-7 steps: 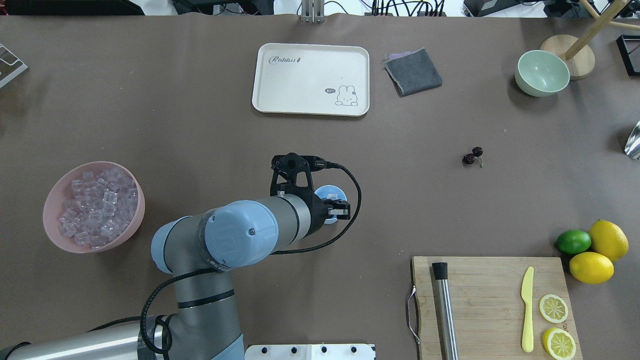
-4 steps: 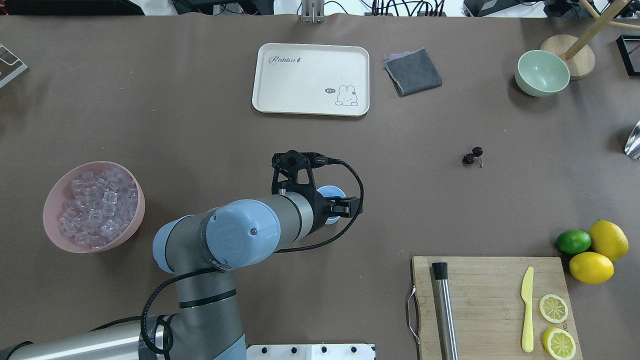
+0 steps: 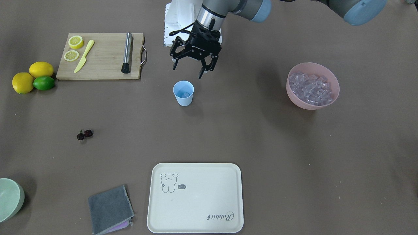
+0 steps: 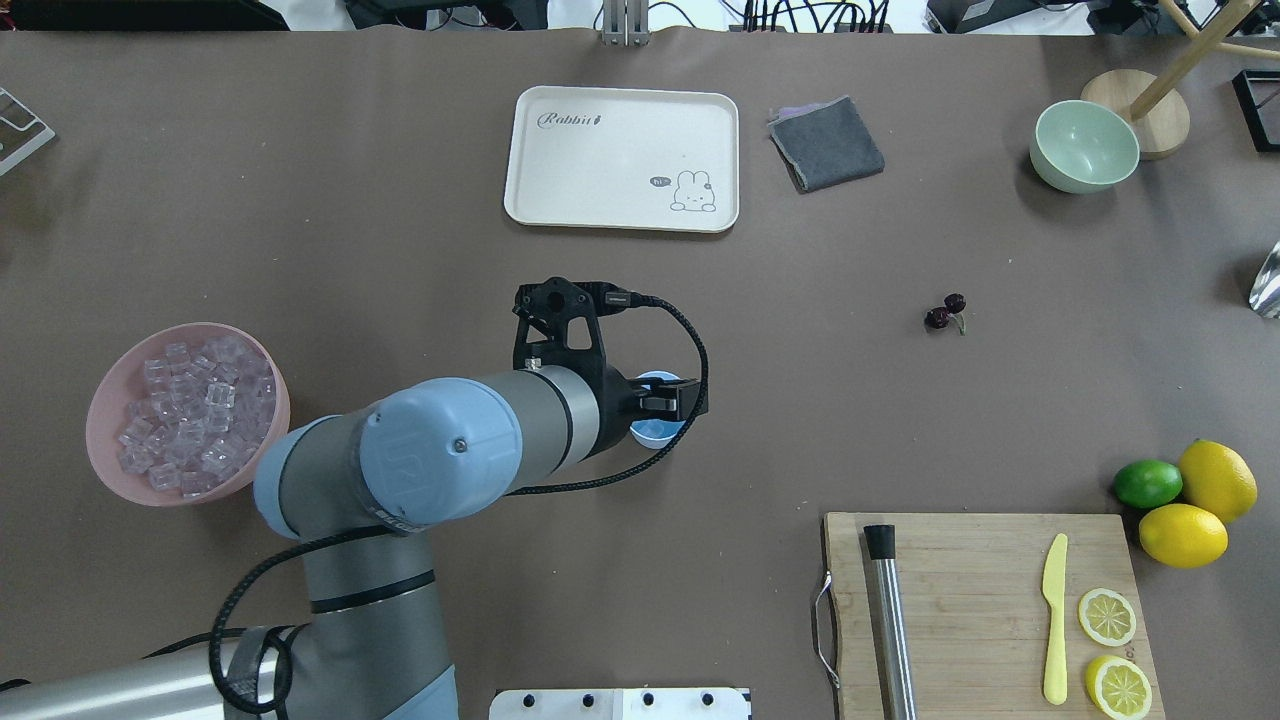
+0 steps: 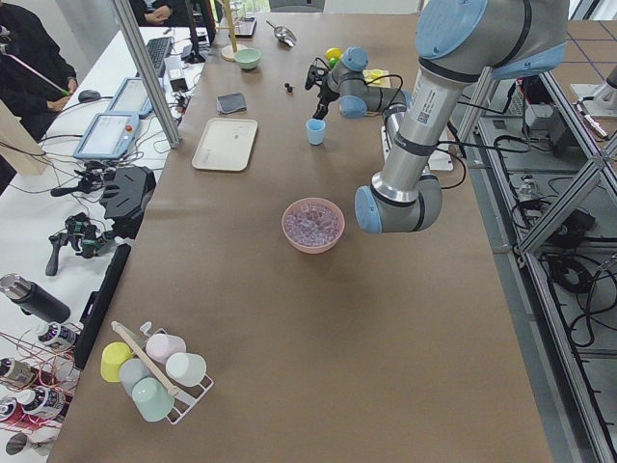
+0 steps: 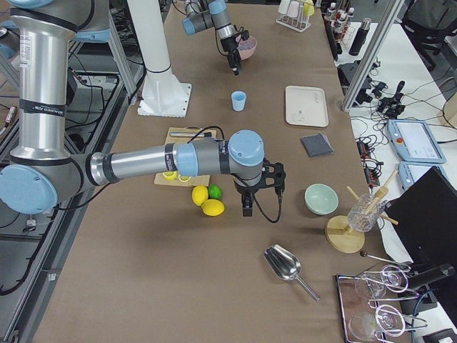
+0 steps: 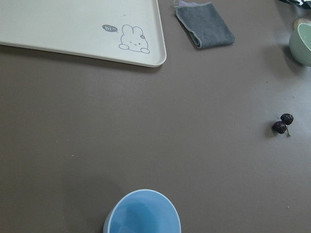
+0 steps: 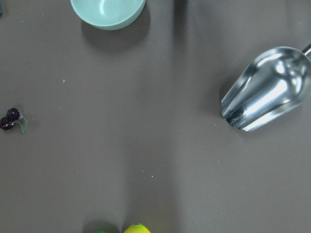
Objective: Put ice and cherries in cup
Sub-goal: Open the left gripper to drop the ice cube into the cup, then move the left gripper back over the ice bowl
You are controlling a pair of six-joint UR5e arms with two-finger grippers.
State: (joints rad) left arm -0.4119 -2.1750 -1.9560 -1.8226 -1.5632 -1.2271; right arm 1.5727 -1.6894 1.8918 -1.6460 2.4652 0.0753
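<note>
Read from overhead with 12 o'clock pointing away from the robot, the cup [image 4: 655, 433] stands upright near the middle of the worktop [image 4: 400, 200]. One ice cube [image 3: 185, 94] lies at its bottom. The left end effector [image 3: 186, 72] hangs above the cup, clear of its rim, with its jaws spread wide and nothing between them. The rest of the ice [image 4: 190, 415] is piled in the pink bowl [image 4: 103, 400], well apart at 9 o'clock of the cup. The cherries [image 4: 945, 312], joined by their stems, lie on the bare worktop between 2 and 3 o'clock of the cup, also well apart from it. The right end effector [image 6: 246, 205] shows only in the right side view, hanging over the worktop just beside the lemons [image 6: 212, 208] and the lime [image 6: 214, 191]; I cannot tell whether it is released or clenched.
</note>
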